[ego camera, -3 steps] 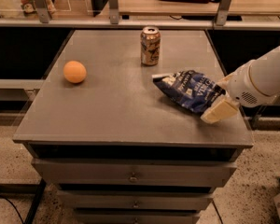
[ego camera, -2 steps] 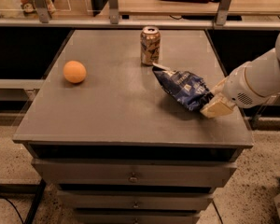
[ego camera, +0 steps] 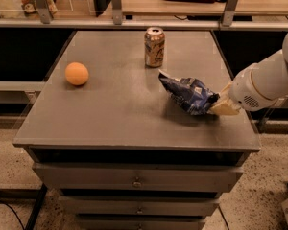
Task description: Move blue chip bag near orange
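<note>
The blue chip bag (ego camera: pixel 188 93), crumpled dark navy foil with white lettering, lies on the right half of the grey table (ego camera: pixel 120 114). My gripper (ego camera: pixel 218 106) comes in from the right on a white arm and is shut on the bag's right end, low over the table. The orange (ego camera: pixel 77 74) sits on the left side of the table, well apart from the bag.
A gold-and-white drink can (ego camera: pixel 154 47) stands upright at the back middle of the table, just behind the bag's left end. The table has drawers below its front edge (ego camera: pixel 134 147). A railing and a shelf run behind it.
My gripper has closed on the blue chip bag, crumpling it. The orange and the can have not moved.
</note>
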